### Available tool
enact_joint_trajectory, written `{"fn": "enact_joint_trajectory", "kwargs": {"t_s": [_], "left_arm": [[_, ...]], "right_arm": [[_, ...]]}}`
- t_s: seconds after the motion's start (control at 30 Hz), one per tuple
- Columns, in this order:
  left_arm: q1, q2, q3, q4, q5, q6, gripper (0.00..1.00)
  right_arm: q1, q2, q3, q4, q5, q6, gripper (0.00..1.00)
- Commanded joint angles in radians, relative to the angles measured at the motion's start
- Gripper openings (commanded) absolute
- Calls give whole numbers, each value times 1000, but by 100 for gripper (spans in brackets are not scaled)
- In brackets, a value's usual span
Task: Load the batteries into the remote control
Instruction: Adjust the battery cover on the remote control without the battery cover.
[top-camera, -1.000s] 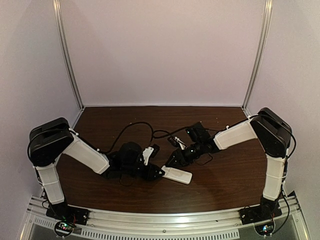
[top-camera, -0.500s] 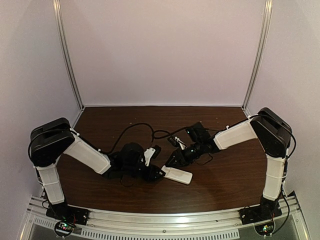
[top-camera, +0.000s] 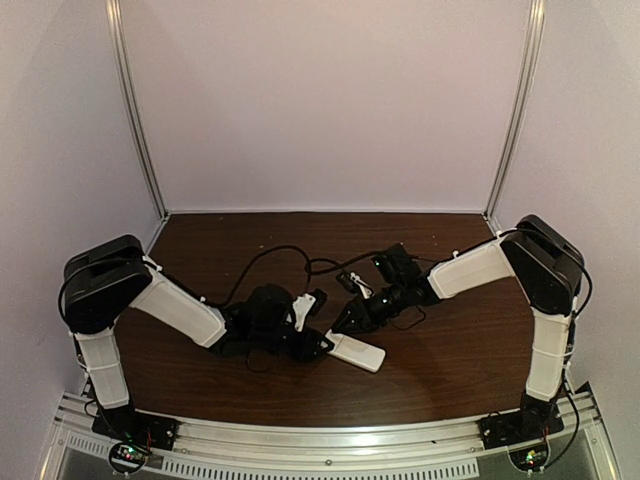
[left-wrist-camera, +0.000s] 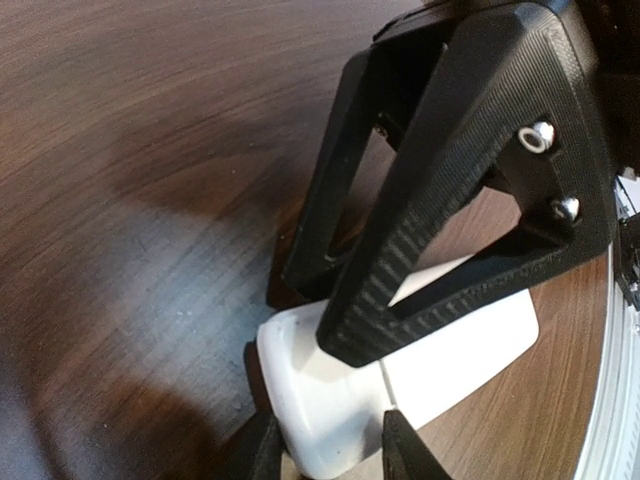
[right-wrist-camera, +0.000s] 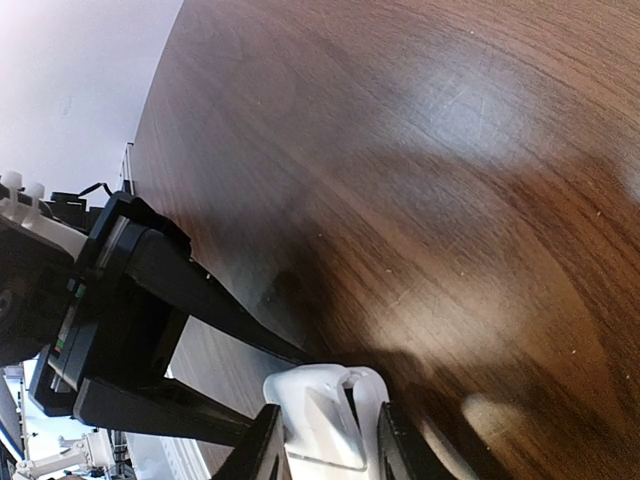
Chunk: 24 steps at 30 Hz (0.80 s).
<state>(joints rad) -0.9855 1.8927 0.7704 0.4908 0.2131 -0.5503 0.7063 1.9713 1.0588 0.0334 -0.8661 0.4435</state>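
Observation:
The remote control (top-camera: 362, 352) lies plain white side up on the dark wooden table, near the front middle. My left gripper (top-camera: 318, 346) is shut on its left end; in the left wrist view its fingertips (left-wrist-camera: 262, 452) clamp the rounded white end (left-wrist-camera: 330, 410). My right gripper (top-camera: 340, 325) comes down from the right and is shut across the same end (right-wrist-camera: 322, 405), fingertips (right-wrist-camera: 262, 448) on either side. There a thin white panel looks slightly lifted from the body. The right fingers (left-wrist-camera: 420, 240) cross above the remote in the left wrist view. No batteries are in view.
Black cables (top-camera: 280, 255) loop over the table behind the grippers. The table (top-camera: 460, 370) ends in a metal rail (top-camera: 330, 440) at the front and in pale walls at the back and sides.
My left arm has edged slightly right toward the remote. The remote and my right gripper have hardly moved.

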Motion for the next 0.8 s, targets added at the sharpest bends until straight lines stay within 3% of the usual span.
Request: {"fn": "enact_joint_trajectory", "kwargs": {"t_s": [0.0, 0.13, 0.43, 0.77], "left_arm": [[-15, 23, 19, -23, -4, 28, 35], [-16, 14, 16, -45, -9, 11, 35], [-16, -37, -10, -87, -65, -7, 50], [-7, -65, 18, -109, -82, -3, 51]], "right_arm": [[2, 5, 0, -12, 2, -18, 33], [3, -3, 1, -27, 21, -30, 33], [-5, -60, 7, -47, 40, -26, 35], [-40, -173, -23, -80, 86, -28, 40]]}}
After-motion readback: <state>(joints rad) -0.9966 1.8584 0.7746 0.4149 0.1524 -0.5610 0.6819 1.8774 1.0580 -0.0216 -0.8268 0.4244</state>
